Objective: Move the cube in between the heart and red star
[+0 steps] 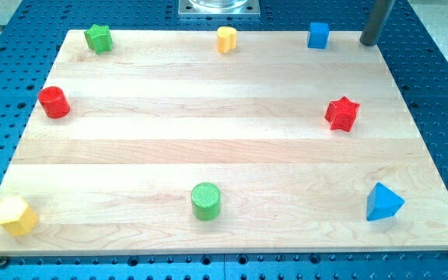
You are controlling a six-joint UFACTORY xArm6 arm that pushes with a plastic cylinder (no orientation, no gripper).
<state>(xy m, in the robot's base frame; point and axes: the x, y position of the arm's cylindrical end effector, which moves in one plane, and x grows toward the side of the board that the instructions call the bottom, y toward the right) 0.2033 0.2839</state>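
Blue cube [318, 35]: board's top edge, right of yellow heart [225, 39], up-left of red star [342, 113]. My tip [369, 42]: no hand, holds nothing; just right of cube, apart. Step: approach. Next: get behind cube, nudge down-left into gap.

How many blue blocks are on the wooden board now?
2. The blue cube sits at the view's top, right of the yellow heart. The blue triangular block lies at the view's bottom right. None seems hidden.
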